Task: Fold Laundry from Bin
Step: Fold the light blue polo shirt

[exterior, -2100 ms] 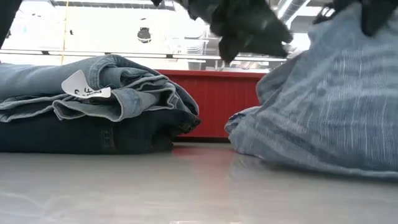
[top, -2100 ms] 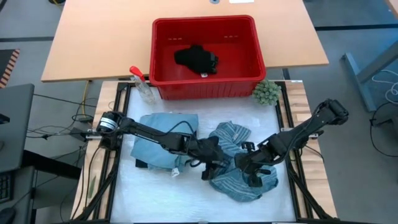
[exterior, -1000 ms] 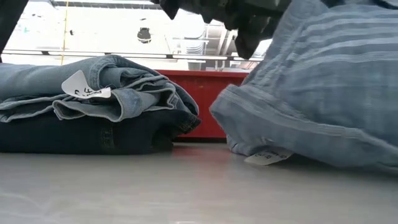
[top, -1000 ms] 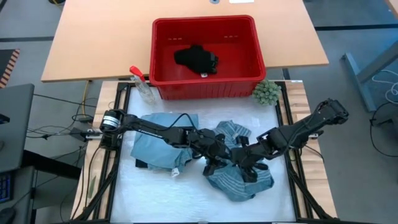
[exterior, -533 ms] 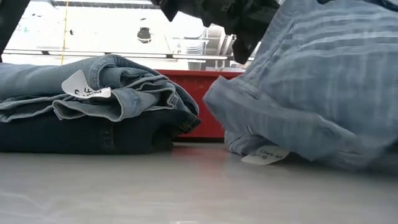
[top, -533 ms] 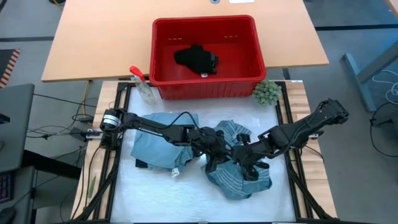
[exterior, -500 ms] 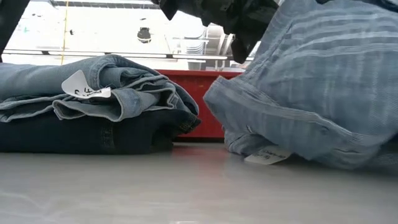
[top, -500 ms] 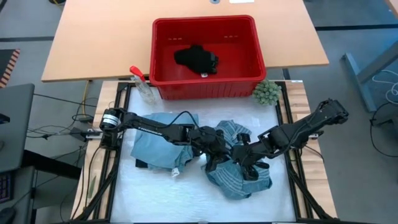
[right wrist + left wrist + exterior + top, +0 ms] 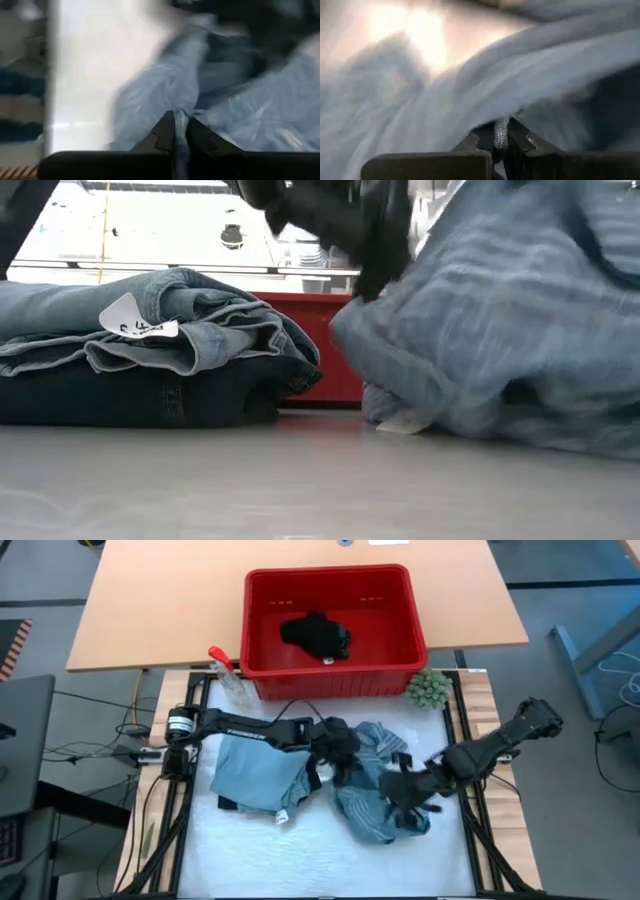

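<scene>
Left gripper is now clamping the striped shirt, right gripper pinching it too, both dragging it toward the bin to begin folding.

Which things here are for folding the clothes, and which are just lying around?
For the job: striped shirt, pinched by left tool and right tool; folded jeans; dark navy piece beneath them; small black piece; red bin.

Just lying about: spray bottle, green fuzzy ball.
</scene>
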`<state>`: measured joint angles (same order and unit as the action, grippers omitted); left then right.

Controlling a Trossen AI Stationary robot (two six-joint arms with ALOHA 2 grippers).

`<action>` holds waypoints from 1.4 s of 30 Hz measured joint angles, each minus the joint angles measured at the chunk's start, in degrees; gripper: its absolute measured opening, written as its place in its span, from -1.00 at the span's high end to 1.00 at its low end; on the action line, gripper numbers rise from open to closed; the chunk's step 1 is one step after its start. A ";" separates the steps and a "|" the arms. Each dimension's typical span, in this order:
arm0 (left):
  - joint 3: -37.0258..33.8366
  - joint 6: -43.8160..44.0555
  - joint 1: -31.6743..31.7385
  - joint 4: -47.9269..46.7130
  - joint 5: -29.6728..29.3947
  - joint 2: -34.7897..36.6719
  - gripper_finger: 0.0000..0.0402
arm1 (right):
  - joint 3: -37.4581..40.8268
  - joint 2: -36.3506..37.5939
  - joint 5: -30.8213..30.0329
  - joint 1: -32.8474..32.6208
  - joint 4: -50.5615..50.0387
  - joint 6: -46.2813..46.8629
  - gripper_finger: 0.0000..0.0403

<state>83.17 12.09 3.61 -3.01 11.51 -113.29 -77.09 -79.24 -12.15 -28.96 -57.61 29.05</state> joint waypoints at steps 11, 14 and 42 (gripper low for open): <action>-0.03 -0.09 -0.76 -6.86 -6.90 -0.42 1.00 | 0.18 -0.05 2.45 0.39 0.35 -3.81 0.20; 0.25 0.91 -0.31 -7.01 -7.81 0.31 1.00 | 0.50 -0.09 2.22 -0.07 -0.57 -1.20 0.13; 0.27 1.06 0.60 -9.69 -9.21 1.00 1.00 | 12.12 -5.48 6.12 18.17 13.13 -5.80 -0.02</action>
<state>83.44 13.15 4.21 -12.71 2.30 -112.29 -64.97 -84.72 -6.03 -10.79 -44.48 23.25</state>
